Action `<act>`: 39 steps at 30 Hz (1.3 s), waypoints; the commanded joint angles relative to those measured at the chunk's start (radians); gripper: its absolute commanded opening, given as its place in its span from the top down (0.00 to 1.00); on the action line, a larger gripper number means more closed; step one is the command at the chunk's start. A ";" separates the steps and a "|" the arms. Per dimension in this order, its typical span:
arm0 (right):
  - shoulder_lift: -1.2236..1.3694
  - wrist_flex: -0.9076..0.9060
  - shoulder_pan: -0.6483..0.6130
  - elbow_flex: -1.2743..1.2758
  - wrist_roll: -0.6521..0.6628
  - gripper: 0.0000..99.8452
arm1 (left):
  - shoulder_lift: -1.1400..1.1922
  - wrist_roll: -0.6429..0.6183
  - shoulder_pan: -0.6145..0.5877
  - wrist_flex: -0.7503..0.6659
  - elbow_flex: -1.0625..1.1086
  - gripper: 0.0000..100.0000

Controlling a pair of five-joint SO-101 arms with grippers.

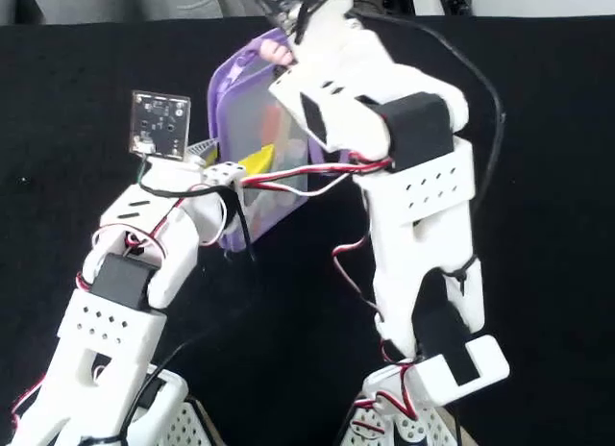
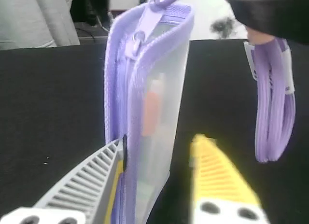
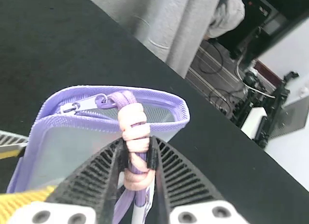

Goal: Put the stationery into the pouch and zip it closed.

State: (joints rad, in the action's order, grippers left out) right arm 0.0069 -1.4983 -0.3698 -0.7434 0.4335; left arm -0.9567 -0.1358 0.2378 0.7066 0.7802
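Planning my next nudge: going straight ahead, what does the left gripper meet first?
The pouch: it stands between the fingers of the left gripper, so contact looks immediate, though depth is unclear.

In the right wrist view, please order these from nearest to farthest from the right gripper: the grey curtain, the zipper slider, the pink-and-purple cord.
1. The pink-and-purple cord, clamped in the right gripper.
2. The zipper slider, on the upper edge of the pouch, just past the cord.
3. The grey curtain, beyond the far edge of the table.

Black table (image 1: 77,61); two arm bases (image 1: 404,417) at near edge
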 commanded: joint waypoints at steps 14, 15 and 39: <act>-0.007 0.000 0.057 -0.045 0.008 0.99 | -0.026 0.002 0.030 -0.023 0.010 0.94; -0.007 0.000 0.057 -0.045 0.008 0.99 | -0.025 0.002 0.031 -0.031 0.010 0.93; -0.007 -0.114 0.054 -0.051 0.009 0.99 | 0.009 0.003 0.087 -0.236 -0.008 0.79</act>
State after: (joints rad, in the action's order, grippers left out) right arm 0.0069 -1.5934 -0.3268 -0.7434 0.4335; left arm -0.9643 -0.1343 0.3115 0.5209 0.8140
